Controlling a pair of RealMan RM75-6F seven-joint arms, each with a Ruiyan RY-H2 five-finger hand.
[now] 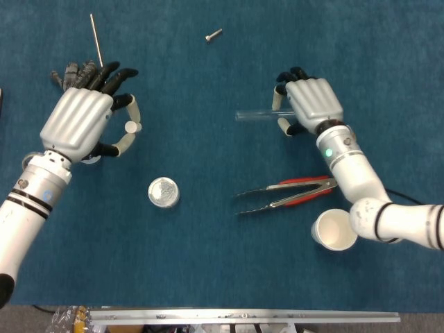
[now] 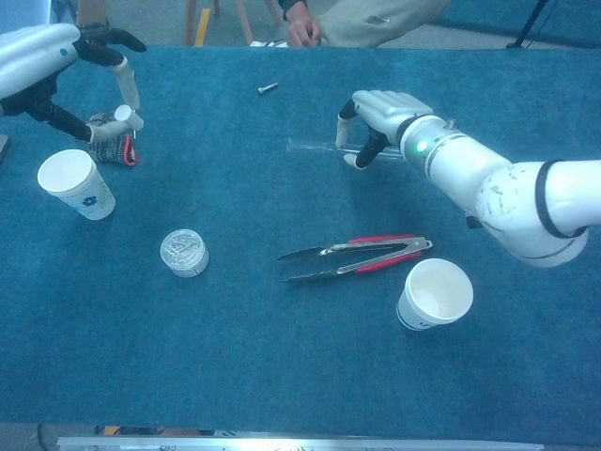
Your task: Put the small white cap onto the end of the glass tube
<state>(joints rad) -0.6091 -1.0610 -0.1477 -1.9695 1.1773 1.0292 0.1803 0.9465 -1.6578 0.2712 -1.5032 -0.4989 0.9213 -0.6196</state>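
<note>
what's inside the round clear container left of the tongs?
The container holds a pile of small silvery metal pieces, too small to identify. Whatever lies beneath the top layer is covered.

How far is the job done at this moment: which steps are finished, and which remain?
Done: both parts are picked up. The left hand pinches the cap, and the right hand holds the tube roughly level above the table, its free end pointing toward the left hand. In hand: a wide gap separates cap and tube. Left: bring them together and push the cap onto the tube's open end.
</note>
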